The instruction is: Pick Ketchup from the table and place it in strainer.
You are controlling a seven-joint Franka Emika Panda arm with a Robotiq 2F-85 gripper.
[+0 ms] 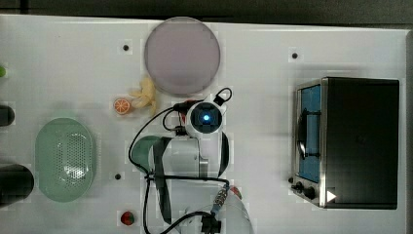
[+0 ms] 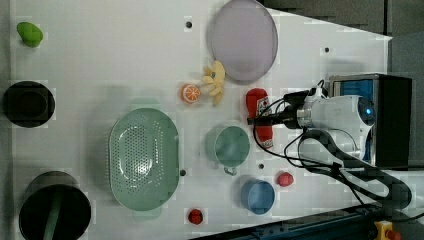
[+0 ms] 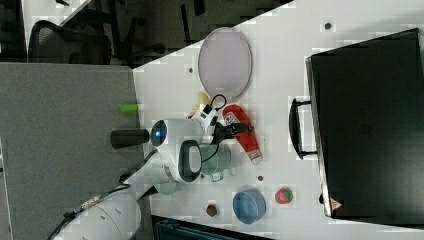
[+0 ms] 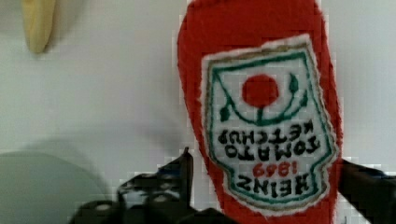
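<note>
Wrist view, Ketchup point(image 4: 261, 116): a soft red felt-like bottle shape is seen, with a stitched white label edged in green, a red tomato mark and the words "Heinz Tomato Ketchup".
Ketchup position: it is laid flat on the white surface point(image 2: 125, 60), between the lilac plate and the teal cup in the left view point(image 2: 260, 116); its narrow neck end is pointed toward the right view's bottom point(image 3: 243, 131).
Hand point(image 4: 261, 186): the dark fingers are spread on either side of the bottle's label end, one finger point(image 4: 184, 175) just beside its edge; whether the bottle is touched cannot be told. In the left view the hand point(image 2: 260, 120) is placed over the bottle's middle.
Strainer point(image 2: 144, 158): a pale mint-green oval plastic basket with a dotted perforated bottom and small end handles is set well apart from the bottle.
Teal cup point(image 2: 229, 145): a round, smooth cup with a small handle is stood just beside the bottle.
Plate point(image 2: 243, 40): a flat, matte lilac disc.
Banana point(image 2: 215, 82): a peeled yellow toy, near an orange slice point(image 2: 190, 93).
Blue cup point(image 2: 258, 196): round, near a red strawberry point(image 2: 285, 179).
Toaster oven point(image 1: 355, 142): a black box with a metal-framed door.
</note>
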